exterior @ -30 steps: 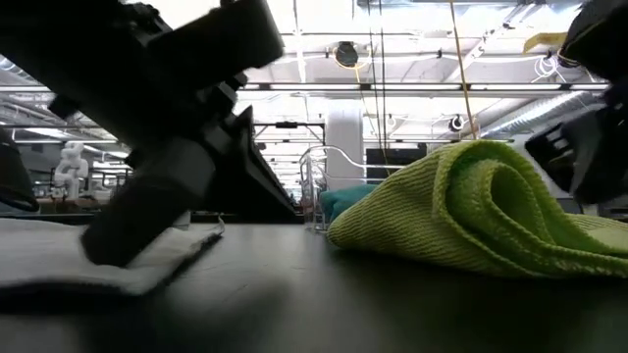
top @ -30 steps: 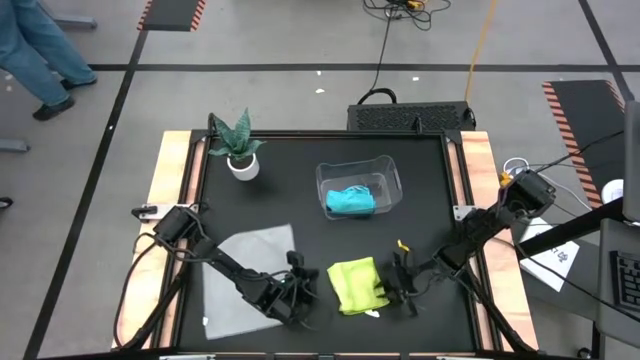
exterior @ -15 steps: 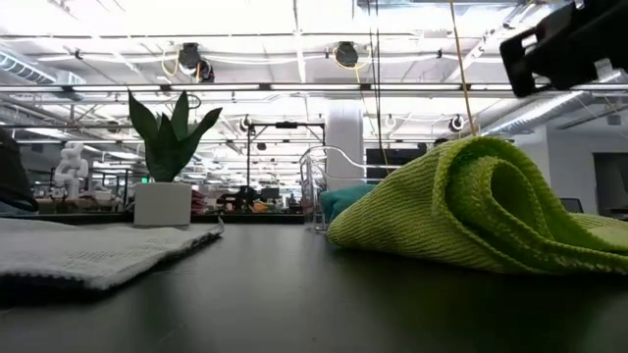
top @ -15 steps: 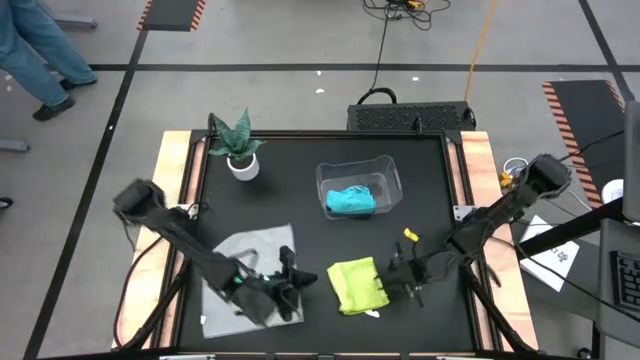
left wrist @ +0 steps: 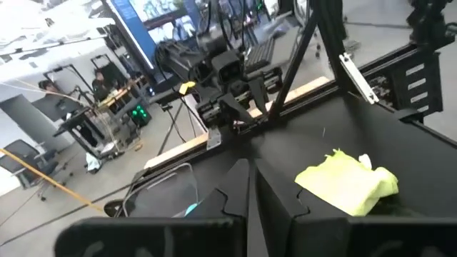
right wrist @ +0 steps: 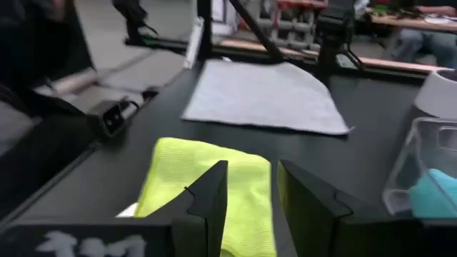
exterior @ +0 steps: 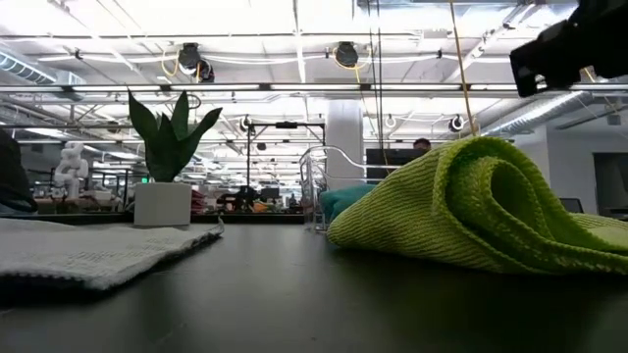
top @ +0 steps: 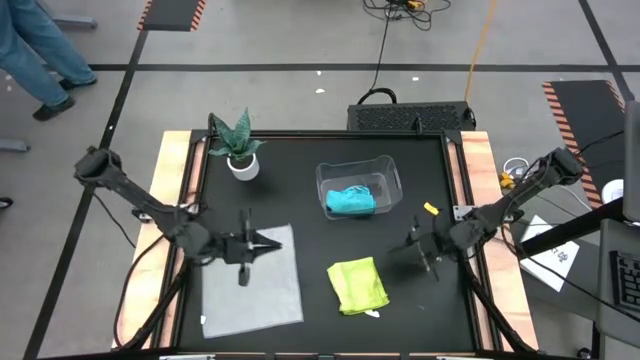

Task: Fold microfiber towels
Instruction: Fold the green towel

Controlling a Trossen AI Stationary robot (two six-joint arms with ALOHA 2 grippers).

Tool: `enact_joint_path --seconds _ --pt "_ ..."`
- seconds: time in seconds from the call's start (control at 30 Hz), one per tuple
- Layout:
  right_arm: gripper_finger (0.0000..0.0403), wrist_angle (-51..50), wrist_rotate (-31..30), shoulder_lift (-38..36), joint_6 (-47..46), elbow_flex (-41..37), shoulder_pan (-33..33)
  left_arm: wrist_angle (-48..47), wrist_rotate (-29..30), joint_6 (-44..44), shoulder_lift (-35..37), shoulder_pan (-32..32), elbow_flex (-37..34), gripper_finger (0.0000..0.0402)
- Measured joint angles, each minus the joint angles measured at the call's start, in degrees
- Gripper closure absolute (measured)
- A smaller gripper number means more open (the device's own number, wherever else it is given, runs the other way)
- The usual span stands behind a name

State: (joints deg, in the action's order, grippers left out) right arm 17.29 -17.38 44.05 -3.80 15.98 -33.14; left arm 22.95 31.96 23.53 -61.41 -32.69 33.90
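The yellow-green towel (top: 358, 286) lies folded over on the black table, its rolled fold showing in the low view (exterior: 471, 211). The light grey towel (top: 252, 285) lies spread flat at the near left. The teal towel (top: 350, 201) sits bunched inside the clear bin (top: 390, 172). My left gripper (top: 268, 245) hangs shut and level above the grey towel's far edge, pointing toward the table's right; its own view shows the fingers together (left wrist: 250, 207). My right gripper (top: 412, 247) hovers open to the right of the yellow-green towel, with nothing between its fingers (right wrist: 250, 193).
A potted plant (top: 238, 150) stands at the far left of the table. The clear bin stands far of centre. The table has raised wooden side rails (top: 170, 180). Bare black surface lies between the grey towel and the yellow-green towel (exterior: 275, 284).
Both grippers have drawn away from the yellow-green towel and risen. The left has gone toward the table's left and tipped up to level, now over the grey towel. The right has gone up and toward the right edge. The yellow-green towel lies still, folded as before.
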Motion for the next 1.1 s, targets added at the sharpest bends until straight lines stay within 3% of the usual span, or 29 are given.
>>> enact_joint_path --seconds 0.1,0.2,0.53,0.67,0.87,0.97,1.1 --pt "0.0287 2.62 4.34 -4.25 -0.25 -3.93 1.84 -0.02 0.03 -0.02 4.03 -0.3 -3.54 0.0376" --pt "0.0287 2.95 4.82 -7.87 -1.92 -6.68 4.12 0.05 0.23 0.0 6.77 -0.39 -6.12 0.0376" --pt "0.0287 2.3 5.67 -14.48 -2.11 -11.72 11.04 -0.87 11.01 0.05 15.65 -2.75 -13.65 0.0376" --pt "0.0287 -0.26 5.82 -15.19 -2.11 -11.86 14.78 -5.31 14.37 -0.4 20.75 -4.35 -15.29 0.0376" --pt "0.0292 -0.85 14.71 -15.19 -2.69 -11.86 21.79 -13.43 17.32 -3.45 25.9 -5.66 -15.46 0.0376" --pt "0.0307 -1.92 15.42 -15.17 -3.21 -11.86 25.94 -17.4 19.15 -5.39 27.24 -6.14 -15.48 0.0376" --pt "0.033 -2.69 21.63 -15.14 -3.8 -11.86 31.07 -21.43 23.23 -7.94 28.69 -6.91 -15.48 0.0376"
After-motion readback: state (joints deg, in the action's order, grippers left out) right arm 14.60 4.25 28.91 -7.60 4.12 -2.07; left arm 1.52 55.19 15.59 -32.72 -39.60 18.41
